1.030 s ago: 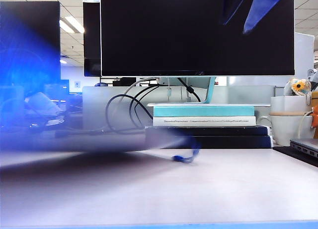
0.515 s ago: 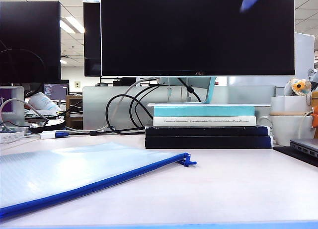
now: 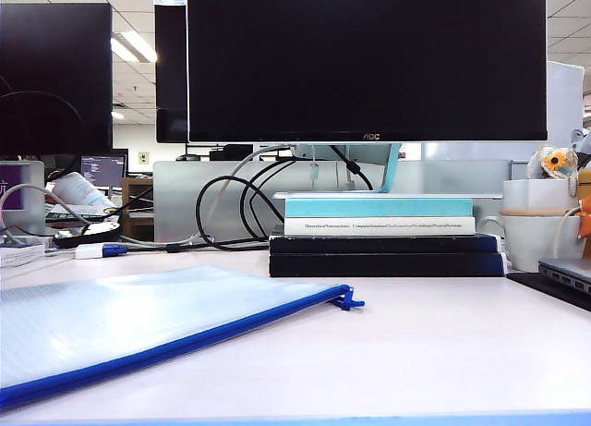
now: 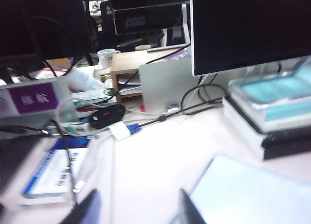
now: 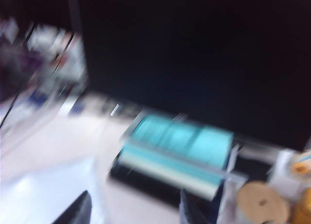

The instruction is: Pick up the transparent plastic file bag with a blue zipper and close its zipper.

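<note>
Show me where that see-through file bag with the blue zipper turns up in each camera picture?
Exterior view: file bag flat on the table, lower left.
Left wrist view: its pale corner beside the left gripper.
Right wrist view: blurred; cannot tell.
Shared landmark: the teal book under the monitor.

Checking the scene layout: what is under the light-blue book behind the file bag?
Under the light-blue book lies a white book with a printed spine, then two flat black books on the white table. Their covers are hidden.
</note>
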Motion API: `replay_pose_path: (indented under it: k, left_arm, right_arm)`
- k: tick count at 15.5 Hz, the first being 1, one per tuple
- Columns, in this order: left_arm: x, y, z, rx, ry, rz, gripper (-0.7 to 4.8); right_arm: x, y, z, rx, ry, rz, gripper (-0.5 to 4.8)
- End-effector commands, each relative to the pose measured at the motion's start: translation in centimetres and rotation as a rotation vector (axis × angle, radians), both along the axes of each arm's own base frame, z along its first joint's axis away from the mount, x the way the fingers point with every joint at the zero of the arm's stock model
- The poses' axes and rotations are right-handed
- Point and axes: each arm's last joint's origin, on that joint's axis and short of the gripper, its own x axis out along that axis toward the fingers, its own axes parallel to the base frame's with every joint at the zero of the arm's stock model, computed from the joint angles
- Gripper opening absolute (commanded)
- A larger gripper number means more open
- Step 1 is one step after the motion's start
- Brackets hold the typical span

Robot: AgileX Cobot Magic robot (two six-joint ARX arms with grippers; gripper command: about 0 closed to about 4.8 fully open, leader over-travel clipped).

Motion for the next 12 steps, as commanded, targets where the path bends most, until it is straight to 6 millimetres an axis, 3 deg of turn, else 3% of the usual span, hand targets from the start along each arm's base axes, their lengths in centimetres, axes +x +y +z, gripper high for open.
replay_pose_path:
  k: [1, 2, 3, 5, 10, 12]
  left_arm:
    - [0.2, 0.0, -0.5, -0.055, -0.042, -0.003, 2.30]
    - [0.5, -0.1, -1.2, -0.060, -0.056, -0.030, 2.30]
    - [0.8, -0.1, -1.5, -0.090, -0.068, -0.029, 2.26]
    - [1.4, -0.1, -2.3, -0.163, -0.081, -0.030, 1.72]
    - [2.3, -0.2, -4.4, -0.180, -0.041, -0.022, 1.71]
    - [2.3, -0.2, -4.7, -0.191, -0.118, -0.029, 1.68]
  right_arm:
    - [-1.2, -0.7, -2.7, 0.067, -0.134, -0.025, 1.21]
    - [-1.3, -1.0, -6.8, 0.046, -0.186, -0.075, 1.03]
    - [-1.2, -1.0, -8.5, 0.035, -0.201, -0.117, 1.01]
    - [-0.7, -0.8, -11.8, 0.066, -0.239, -0.135, 0.18]
    - [0.0, -0.3, -14.3, 0.127, -0.247, -0.071, -0.01]
    - [-0.1, -0.8, -14.9, 0.166, -0.289, -0.131, -0.01]
